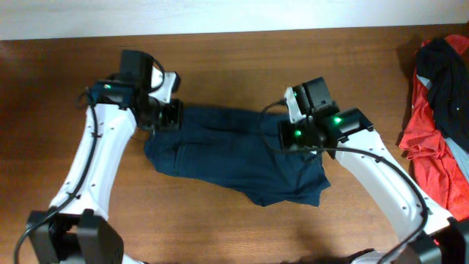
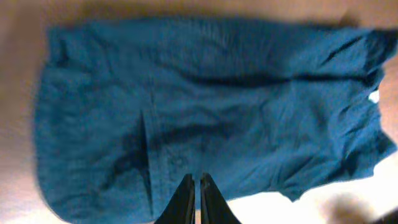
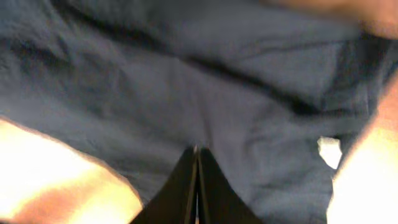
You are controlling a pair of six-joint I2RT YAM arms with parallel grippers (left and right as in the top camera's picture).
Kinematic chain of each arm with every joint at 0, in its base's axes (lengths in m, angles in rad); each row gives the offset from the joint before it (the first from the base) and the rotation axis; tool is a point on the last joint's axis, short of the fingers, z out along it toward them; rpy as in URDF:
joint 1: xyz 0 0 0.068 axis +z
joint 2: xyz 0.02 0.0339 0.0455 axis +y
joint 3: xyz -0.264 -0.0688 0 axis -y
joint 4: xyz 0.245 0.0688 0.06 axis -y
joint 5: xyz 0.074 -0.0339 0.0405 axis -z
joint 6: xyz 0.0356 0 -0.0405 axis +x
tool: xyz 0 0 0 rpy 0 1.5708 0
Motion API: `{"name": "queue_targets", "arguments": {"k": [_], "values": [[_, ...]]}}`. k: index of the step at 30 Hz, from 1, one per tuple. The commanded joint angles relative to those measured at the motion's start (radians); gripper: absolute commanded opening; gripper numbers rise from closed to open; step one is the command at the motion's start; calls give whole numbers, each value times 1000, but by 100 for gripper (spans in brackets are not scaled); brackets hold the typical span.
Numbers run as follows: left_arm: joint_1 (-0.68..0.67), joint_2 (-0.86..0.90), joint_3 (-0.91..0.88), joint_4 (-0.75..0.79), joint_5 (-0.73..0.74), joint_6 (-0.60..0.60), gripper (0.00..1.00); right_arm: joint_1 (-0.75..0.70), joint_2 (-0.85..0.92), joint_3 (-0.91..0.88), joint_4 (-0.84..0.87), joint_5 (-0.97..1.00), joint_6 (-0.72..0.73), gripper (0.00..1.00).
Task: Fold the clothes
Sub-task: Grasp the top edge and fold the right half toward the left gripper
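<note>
Both arms bend inward, left tool (image 2: 194,179) and right tool (image 3: 198,152) each pinched closed, navy shorts (image 1: 220,154) spreading just ahead.

Shorts (image 1: 234,150): soft dark navy cloth, matt and creased, with a small white label (image 2: 374,96). Desk (image 1: 220,227): brown wood-grain top, smooth, with a faint sheen. Arm shells (image 1: 95,158): white plastic, smooth and glossy. Left tool (image 2: 194,179) and right tool (image 3: 197,151): black, matt fingers. Garment heap (image 1: 432,139): thin red cloth, crumpled, mixed with darker cloth.
</note>
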Motion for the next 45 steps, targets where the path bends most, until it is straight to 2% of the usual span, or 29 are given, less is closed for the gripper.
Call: {"name": "queue_targets", "arguments": {"k": [1,4,12,14,18,25,30,34,37,42,45], "values": [[-13,13,-164,89,15,-104,6,4,84,-9,108,-76,-16,4],[-12,13,-287,173,14,-162,4,4,174,-9,201,-153,-16,4],[-12,13,-497,396,-50,-173,4,10,396,-9,413,-636,-144,4],[-12,13,-534,437,-84,-173,4,16,423,-9,431,-676,-146,4],[-12,16,-602,503,-177,-177,5,41,446,-9,430,-742,-253,4],[-12,24,-613,568,-179,-229,5,127,446,-12,430,-747,-297,4],[-12,24,-613,587,-178,-229,5,209,465,-12,430,-565,-276,4],[-12,24,-613,587,-179,-229,5,241,520,-12,430,-220,-125,5],[-12,24,-613,576,-179,-229,5,214,546,-12,415,-48,10,8],[-12,24,-613,557,-180,-228,5,78,546,1,345,9,175,4],[-10,24,-613,557,-183,-228,5,-12,546,2,303,1,187,4]]}}
